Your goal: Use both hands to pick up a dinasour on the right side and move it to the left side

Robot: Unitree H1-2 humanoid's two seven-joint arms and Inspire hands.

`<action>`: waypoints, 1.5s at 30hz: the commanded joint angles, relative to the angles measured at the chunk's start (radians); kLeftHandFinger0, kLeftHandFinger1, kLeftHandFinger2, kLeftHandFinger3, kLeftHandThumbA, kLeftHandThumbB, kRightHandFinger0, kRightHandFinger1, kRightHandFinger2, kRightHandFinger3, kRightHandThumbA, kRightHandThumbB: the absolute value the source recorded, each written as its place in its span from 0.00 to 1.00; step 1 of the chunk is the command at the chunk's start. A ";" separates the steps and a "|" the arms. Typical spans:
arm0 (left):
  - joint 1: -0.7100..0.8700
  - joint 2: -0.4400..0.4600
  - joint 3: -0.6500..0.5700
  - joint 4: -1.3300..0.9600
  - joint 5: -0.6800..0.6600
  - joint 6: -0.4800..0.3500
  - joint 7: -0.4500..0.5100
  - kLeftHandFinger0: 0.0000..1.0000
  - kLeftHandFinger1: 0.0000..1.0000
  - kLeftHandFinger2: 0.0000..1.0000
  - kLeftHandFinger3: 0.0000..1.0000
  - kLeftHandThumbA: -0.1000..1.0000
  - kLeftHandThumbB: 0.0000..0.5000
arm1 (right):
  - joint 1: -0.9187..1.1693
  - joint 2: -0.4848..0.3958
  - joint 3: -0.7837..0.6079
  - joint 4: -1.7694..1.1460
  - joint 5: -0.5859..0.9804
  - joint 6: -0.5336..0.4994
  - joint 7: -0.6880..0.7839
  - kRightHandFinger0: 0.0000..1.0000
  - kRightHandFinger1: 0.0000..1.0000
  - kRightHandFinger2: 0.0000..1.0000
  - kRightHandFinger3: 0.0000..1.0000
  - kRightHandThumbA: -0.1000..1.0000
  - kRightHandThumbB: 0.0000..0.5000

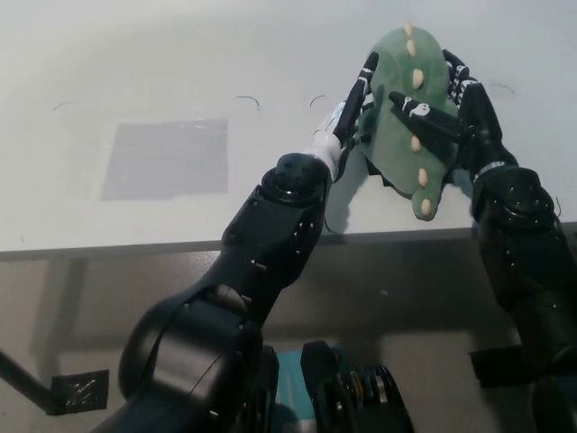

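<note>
The green dinosaur (407, 108) is sitting near the table's (135, 81) right front edge, gripped from both sides: the left hand (352, 95) is pressing its left flank, the right hand (451, 99) is clasping its right side and back.

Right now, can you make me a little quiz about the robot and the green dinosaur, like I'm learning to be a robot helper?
1. True or false: the dinosaur lies on the grey patch.
2. Which hands press on the dinosaur? A) only the left hand B) only the right hand C) both
3. Fill in: the dinosaur is near the table's ______ edge, on the robot's right side.

Key:
1. False. It is far to the right of the patch.
2. C. The left hand is against one flank and the right hand wraps the other.
3. Front.
</note>
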 commanded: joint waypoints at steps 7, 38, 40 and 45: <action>0.014 -0.046 -0.005 0.007 0.004 -0.068 -0.077 1.00 1.00 1.00 1.00 1.00 0.39 | 0.030 0.075 0.038 -0.046 -0.045 -0.029 -0.034 1.00 1.00 1.00 1.00 1.00 0.38; 0.165 0.011 -0.012 -0.053 0.012 -0.079 -0.090 1.00 1.00 1.00 1.00 1.00 0.32 | 0.051 0.182 0.055 0.112 -0.043 -0.116 -0.060 1.00 1.00 1.00 1.00 1.00 0.44; 0.190 0.005 -0.015 -0.064 0.015 -0.089 -0.083 1.00 1.00 1.00 1.00 1.00 0.28 | 0.075 0.187 0.057 0.097 -0.044 -0.116 -0.062 1.00 1.00 1.00 1.00 1.00 0.42; 0.252 0.002 -0.025 -0.112 0.015 -0.075 -0.089 1.00 1.00 1.00 1.00 1.00 0.38 | 0.138 0.205 0.062 0.028 -0.035 -0.086 -0.050 1.00 1.00 1.00 1.00 1.00 0.38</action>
